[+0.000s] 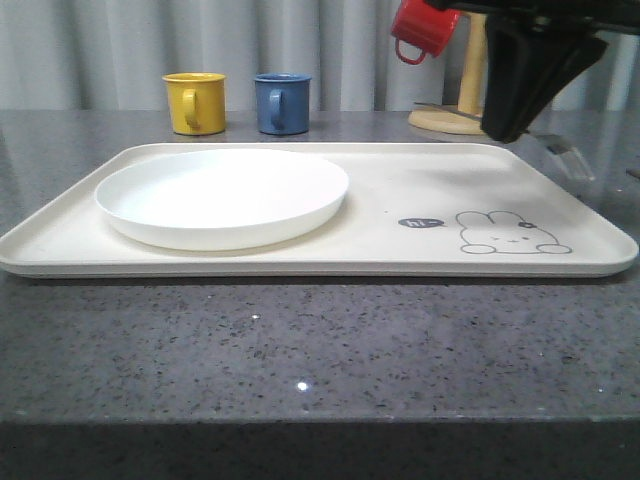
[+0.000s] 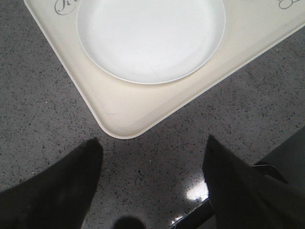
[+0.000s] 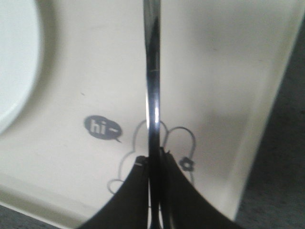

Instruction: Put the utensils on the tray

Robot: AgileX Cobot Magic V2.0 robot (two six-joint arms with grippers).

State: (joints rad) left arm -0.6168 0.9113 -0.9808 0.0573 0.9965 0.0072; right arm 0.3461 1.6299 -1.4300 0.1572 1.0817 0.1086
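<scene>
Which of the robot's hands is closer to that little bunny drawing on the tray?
The right. Its hand hangs right above the bunny drawing, shut on a slim metal utensil. The left hand is open over the counter off the tray's plate-end corner.

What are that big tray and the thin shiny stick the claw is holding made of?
The tray looks like matte cream plastic or melamine: a smooth, dull surface with a printed bunny. The thin utensil in the right gripper looks like polished metal, probably steel, given its mirror-like streaks.
</scene>
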